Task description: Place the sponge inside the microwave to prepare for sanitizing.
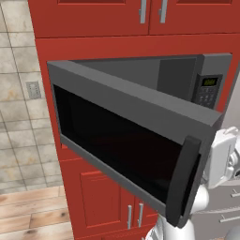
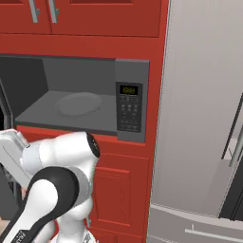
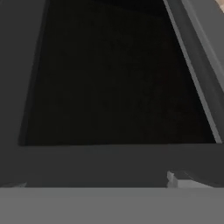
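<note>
The microwave (image 2: 95, 71) is built into the red cabinet column and its door (image 1: 117, 136) is swung wide open, with the black glass and curved black handle (image 1: 185, 183) facing me. Inside, the round grey turntable (image 2: 78, 103) lies bare. The keypad panel (image 2: 129, 111) with its green display sits to the right of the cavity. My arm's white wrist (image 1: 224, 157) sits just behind the door's handle edge. In the hand view the door's dark glass (image 3: 109, 74) is very close, and nothing shows between the jaws. The sponge is out of view.
Red cabinets (image 1: 108, 201) stand above and below the microwave. A grey refrigerator (image 2: 204, 118) rises at the right. A tiled wall with an outlet (image 1: 33, 89) and a wooden floor (image 1: 28, 211) lie to the left. The open door juts into the room beside my arm (image 2: 47, 190).
</note>
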Robot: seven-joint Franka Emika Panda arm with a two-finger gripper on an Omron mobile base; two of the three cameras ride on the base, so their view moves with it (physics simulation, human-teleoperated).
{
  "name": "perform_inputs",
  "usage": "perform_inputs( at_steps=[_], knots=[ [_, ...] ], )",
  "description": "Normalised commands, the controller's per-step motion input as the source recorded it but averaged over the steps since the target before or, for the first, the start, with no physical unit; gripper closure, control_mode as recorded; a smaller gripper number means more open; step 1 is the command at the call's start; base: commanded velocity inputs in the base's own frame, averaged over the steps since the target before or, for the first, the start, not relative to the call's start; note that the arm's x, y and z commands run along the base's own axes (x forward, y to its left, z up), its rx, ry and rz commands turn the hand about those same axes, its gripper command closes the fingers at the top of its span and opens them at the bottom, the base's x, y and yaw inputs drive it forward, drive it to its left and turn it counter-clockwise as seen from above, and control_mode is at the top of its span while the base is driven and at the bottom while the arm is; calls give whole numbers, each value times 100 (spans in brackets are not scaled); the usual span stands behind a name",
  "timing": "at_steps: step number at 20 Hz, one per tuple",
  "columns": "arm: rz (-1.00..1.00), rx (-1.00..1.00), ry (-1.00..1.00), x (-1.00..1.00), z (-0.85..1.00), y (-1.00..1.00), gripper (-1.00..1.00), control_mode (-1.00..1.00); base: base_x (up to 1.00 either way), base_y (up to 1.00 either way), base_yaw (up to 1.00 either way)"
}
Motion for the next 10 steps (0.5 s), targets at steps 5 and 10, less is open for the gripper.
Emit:
perform_inputs(
  at_steps=[5,10],
  knots=[
    [0,1,-13,-39,-16,59,-100,-100,0,0,0],
    [0,4,-18,-32,-17,68,-100,-100,0,0,0]
  ],
)
